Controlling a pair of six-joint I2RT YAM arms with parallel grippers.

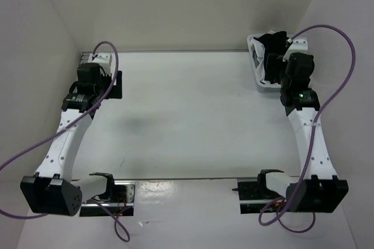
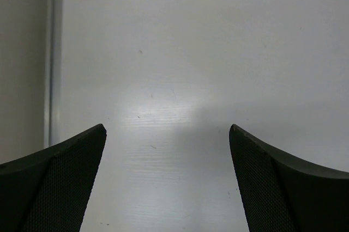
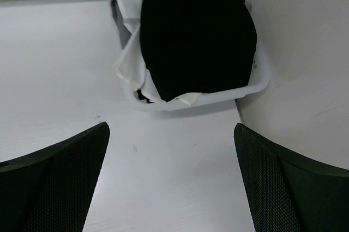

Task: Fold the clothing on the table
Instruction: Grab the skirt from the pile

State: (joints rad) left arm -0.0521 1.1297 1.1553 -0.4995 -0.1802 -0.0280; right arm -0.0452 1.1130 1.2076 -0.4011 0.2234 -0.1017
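White bench between white walls; black clothing in a corner basket; left fingers and right fingers apart.

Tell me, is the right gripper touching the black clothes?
Apart. The right wrist view shows bare table between the right gripper and the black clothing in its basket.

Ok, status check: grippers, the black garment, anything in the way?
Left gripper open over table; right gripper open, facing basket. Clothing heaped in basket over white cloth, not on table. Nothing between right gripper and basket.
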